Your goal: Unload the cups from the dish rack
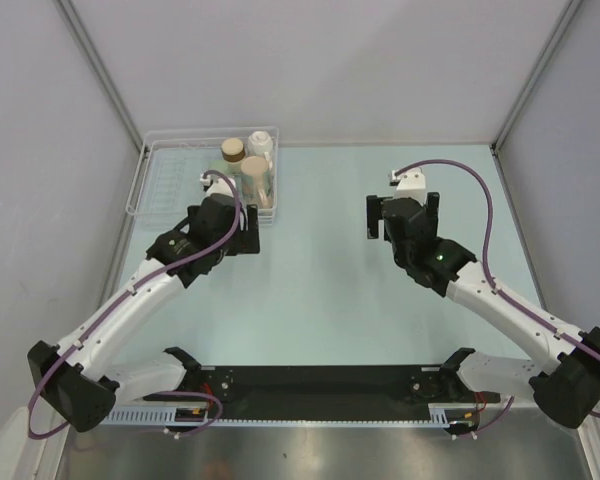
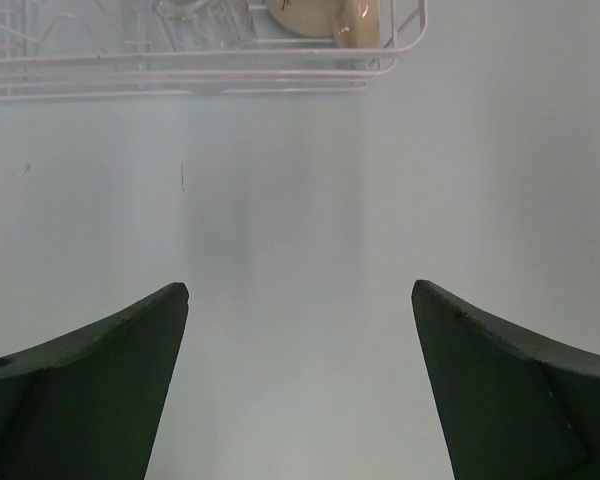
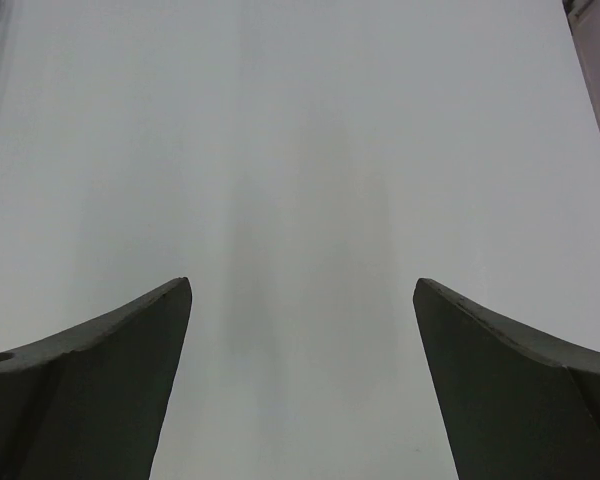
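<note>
The dish rack (image 1: 160, 185) stands at the far left of the table. In its right end I see a brown cup (image 1: 232, 150), a white cup (image 1: 261, 144) and a beige cup (image 1: 254, 170); other cups are hard to tell apart. My left gripper (image 1: 242, 228) is open and empty just in front of the rack's near right corner. The left wrist view shows the rack's near rim (image 2: 180, 75) and the beige cup (image 2: 315, 15) behind it, beyond the fingertips (image 2: 170, 300). My right gripper (image 1: 402, 205) is open and empty over bare table at the right.
Grey walls enclose the table on the left, back and right. A black rail (image 1: 320, 385) runs along the near edge between the arm bases. The right wrist view shows mostly pale table surface (image 3: 300, 150).
</note>
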`<state>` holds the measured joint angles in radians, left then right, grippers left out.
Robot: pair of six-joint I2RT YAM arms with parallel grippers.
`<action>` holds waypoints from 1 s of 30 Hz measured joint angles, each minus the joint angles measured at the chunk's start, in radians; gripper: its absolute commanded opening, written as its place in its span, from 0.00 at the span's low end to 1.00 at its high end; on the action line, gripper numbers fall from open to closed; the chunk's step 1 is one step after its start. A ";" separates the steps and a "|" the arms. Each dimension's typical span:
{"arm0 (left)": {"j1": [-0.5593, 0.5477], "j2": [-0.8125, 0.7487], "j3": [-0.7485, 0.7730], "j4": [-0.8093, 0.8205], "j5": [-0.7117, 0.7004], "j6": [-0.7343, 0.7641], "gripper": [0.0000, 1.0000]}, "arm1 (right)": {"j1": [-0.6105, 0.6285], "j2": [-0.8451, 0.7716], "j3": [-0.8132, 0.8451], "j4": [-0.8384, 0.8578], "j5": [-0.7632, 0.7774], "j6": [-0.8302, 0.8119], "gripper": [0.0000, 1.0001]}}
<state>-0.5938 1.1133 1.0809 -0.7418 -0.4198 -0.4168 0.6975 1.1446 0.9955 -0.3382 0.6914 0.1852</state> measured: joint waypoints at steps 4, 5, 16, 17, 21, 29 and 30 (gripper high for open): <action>0.000 0.009 0.035 0.011 -0.026 -0.003 1.00 | -0.016 0.000 0.000 0.016 -0.001 0.006 1.00; 0.000 0.009 0.035 0.014 -0.033 -0.006 1.00 | -0.023 0.001 0.000 0.016 -0.004 0.015 1.00; 0.004 0.023 0.045 0.009 -0.129 -0.072 1.00 | -0.123 0.000 0.000 -0.009 -0.065 0.122 1.00; 0.007 0.039 0.060 -0.003 -0.136 -0.077 1.00 | -0.121 -0.001 0.000 -0.011 -0.068 0.125 1.00; 0.046 0.122 0.140 -0.034 -0.131 -0.103 1.00 | -0.094 -0.005 0.000 -0.040 -0.071 0.134 1.00; 0.201 0.279 0.317 -0.046 -0.051 -0.114 1.00 | 0.006 -0.007 0.008 -0.103 -0.069 0.148 1.00; 0.211 0.303 0.342 -0.047 -0.042 -0.112 1.00 | 0.012 -0.010 0.011 -0.105 -0.072 0.153 1.00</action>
<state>-0.3832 1.4162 1.4227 -0.7887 -0.4622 -0.5289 0.7094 1.1343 1.0065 -0.4431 0.6197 0.3386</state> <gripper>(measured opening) 0.996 0.995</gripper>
